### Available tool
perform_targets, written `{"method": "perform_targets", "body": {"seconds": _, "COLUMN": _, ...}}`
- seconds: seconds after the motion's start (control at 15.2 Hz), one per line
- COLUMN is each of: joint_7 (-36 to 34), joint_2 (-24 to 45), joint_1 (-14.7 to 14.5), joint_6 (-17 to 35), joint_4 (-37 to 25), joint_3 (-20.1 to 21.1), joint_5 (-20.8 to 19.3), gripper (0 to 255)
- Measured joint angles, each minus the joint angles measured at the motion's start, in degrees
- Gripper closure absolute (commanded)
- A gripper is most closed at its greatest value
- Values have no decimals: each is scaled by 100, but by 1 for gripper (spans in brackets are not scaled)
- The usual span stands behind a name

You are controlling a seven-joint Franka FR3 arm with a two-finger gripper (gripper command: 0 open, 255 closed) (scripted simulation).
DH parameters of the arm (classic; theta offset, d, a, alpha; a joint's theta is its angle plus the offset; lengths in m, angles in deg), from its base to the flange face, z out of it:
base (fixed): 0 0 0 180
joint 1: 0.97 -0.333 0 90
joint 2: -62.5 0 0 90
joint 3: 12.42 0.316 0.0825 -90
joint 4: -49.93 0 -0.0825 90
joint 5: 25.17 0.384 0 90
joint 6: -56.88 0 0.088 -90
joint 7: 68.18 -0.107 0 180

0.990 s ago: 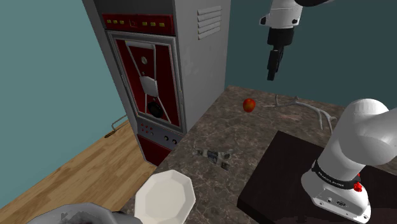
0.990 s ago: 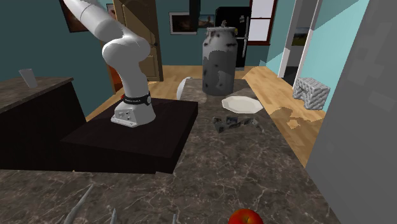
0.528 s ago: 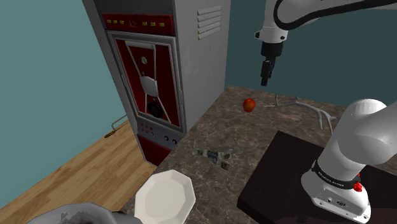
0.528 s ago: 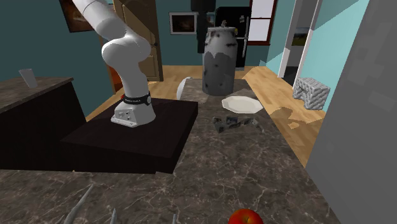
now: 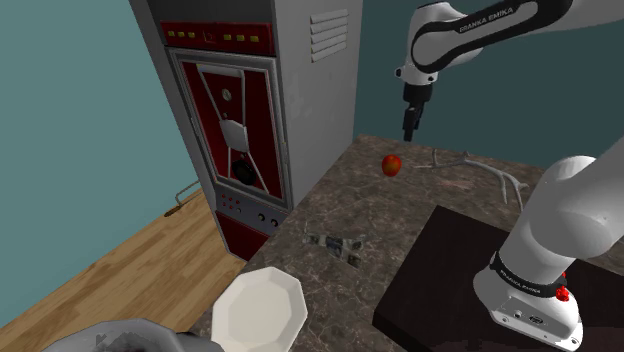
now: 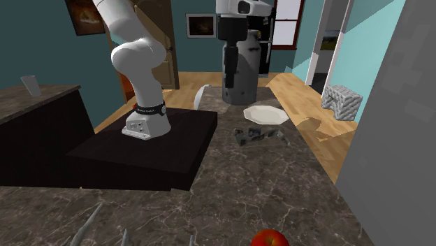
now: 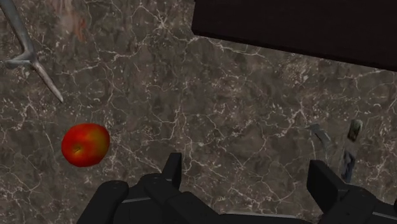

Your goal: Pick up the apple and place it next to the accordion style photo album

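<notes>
Marbled counter (image 7: 242, 108) bears apple (image 7: 85, 144) near spread-fingered gripper (image 7: 245, 164)

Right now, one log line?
phase: pre-grasp | black gripper: open, empty, above dark marbled counter, offset from round red apple | apple: on counter, untouched | small grey folded photo album: apart from apple

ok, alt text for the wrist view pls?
A red apple lies on a dark marbled counter, outside the open gripper and off to the side of one black finger, untouched. A grey forked object lies beyond the apple, and the dark stand borders the counter.
</notes>
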Motion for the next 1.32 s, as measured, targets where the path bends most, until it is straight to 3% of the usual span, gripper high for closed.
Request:
{"method": "perform_targets", "body": {"seconds": 0.53, "joint_7": 754, "joint_2": 1616, "joint_1": 63, "joint_6": 1126, "joint_4": -515, "joint_3": -603, "joint_5": 230, "gripper": 0}}
{"method": "perform_targets", "body": {"seconds": 0.99, "joint_7": 1674, "joint_2": 3224, "joint_1": 297, "joint_6": 1771, "joint_4": -1404, "joint_3": -906, "joint_5": 938, "gripper": 0}}
{"method": "perform_targets", "body": {"seconds": 1.32, "joint_7": 2221, "joint_2": 4389, "joint_1": 643, "joint_6": 2019, "joint_4": -2235, "joint_3": -831, "joint_5": 1530, "gripper": 0}}
